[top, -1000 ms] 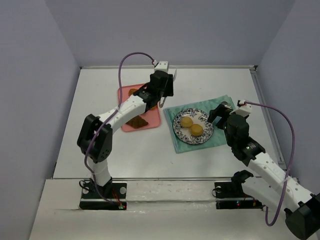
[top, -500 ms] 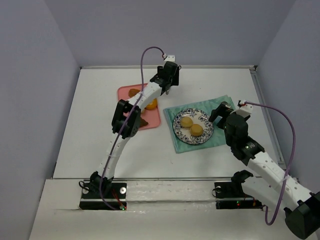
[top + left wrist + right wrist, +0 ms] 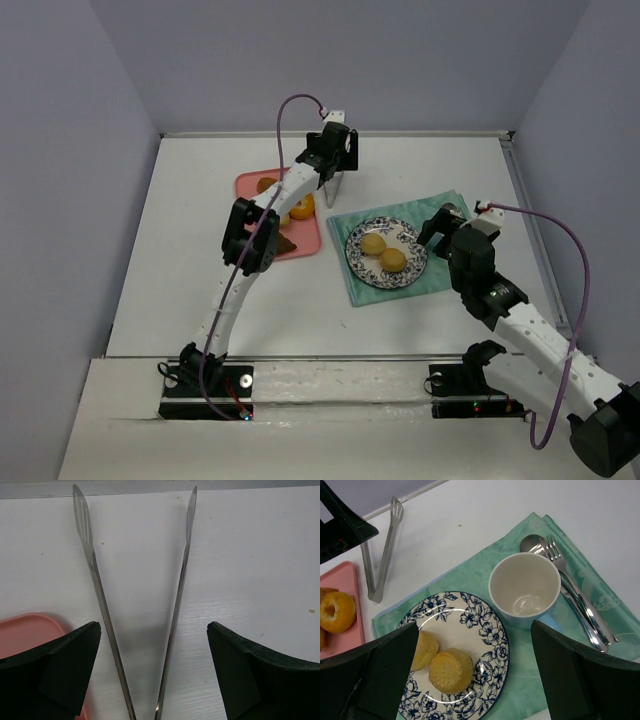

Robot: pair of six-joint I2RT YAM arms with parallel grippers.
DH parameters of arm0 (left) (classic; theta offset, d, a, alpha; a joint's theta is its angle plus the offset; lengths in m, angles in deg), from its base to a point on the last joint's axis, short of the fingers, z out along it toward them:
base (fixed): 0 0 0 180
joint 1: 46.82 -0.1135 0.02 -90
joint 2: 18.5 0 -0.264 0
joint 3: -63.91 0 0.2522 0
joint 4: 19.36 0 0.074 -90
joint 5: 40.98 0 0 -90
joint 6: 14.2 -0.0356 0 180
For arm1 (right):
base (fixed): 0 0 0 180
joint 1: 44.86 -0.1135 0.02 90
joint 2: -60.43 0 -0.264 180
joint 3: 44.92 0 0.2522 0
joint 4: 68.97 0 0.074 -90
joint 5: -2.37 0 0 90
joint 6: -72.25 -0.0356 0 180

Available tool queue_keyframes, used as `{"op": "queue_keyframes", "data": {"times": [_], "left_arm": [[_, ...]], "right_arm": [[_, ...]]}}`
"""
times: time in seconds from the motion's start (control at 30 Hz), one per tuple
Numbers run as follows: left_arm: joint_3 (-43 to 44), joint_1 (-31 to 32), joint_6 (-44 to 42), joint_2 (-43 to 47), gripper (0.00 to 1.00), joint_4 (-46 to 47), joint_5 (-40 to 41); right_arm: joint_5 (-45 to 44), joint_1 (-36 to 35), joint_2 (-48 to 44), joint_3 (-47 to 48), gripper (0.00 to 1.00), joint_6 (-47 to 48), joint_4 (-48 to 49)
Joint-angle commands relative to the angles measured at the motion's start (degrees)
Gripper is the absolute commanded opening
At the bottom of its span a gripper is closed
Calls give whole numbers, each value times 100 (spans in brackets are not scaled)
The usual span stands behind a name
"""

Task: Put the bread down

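Two round yellow bread pieces (image 3: 373, 243) (image 3: 393, 260) lie on the blue-flowered plate (image 3: 410, 240); the right wrist view shows them (image 3: 450, 670) (image 3: 422, 650) on the plate's (image 3: 470, 615) left half. My right gripper (image 3: 472, 670) hovers open above the plate, holding nothing. A ring-shaped bread (image 3: 335, 611) rests on the pink tray (image 3: 305, 238). My left gripper (image 3: 335, 165) is open past the tray's far right corner. Metal tongs (image 3: 180, 580) lie spread on the table between its fingers (image 3: 70, 660), touching neither.
A teal napkin (image 3: 350, 280) lies under the plate. On it stand a white cup (image 3: 524, 587) and a spoon and fork (image 3: 575, 595) to the right. A brown piece (image 3: 283, 243) sits on the tray's near side. The back wall is close behind the tongs (image 3: 335, 190).
My left arm swung from over the tray toward the back of the table, and its jaws opened, letting go of the tongs. The right arm stayed still.
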Motion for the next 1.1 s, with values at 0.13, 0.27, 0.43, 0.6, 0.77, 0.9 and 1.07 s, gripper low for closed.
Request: {"op": "queue_keyframes", "data": {"times": [0.13, 0.27, 0.43, 0.6, 0.77, 0.9, 1.07], "left_arm": [[-426, 44, 134, 1751, 99, 64, -432], [-3322, 202, 266, 3729, 99, 1046, -424], [-7001, 369, 1053, 6617, 99, 2242, 84], [-9021, 448, 1723, 8661, 99, 1947, 741], [-9830, 457, 2138, 10295, 99, 1374, 1070], [-10139, 457, 2244, 10904, 99, 1198, 1298], [-10280, 457, 2244, 11247, 99, 1110, 1360]], "right_arm": [[-31, -29, -350, 14, 100, -18, 19], [22, -29, -473, 5, 100, -27, -16], [40, -29, -517, -4, 100, -18, -34], [136, -29, -456, 49, 100, -97, -34], [452, -29, -131, 286, 100, -10, -16], [663, -29, -122, 383, 100, -124, -122], [777, -29, -490, 268, 100, -194, -192]]}}
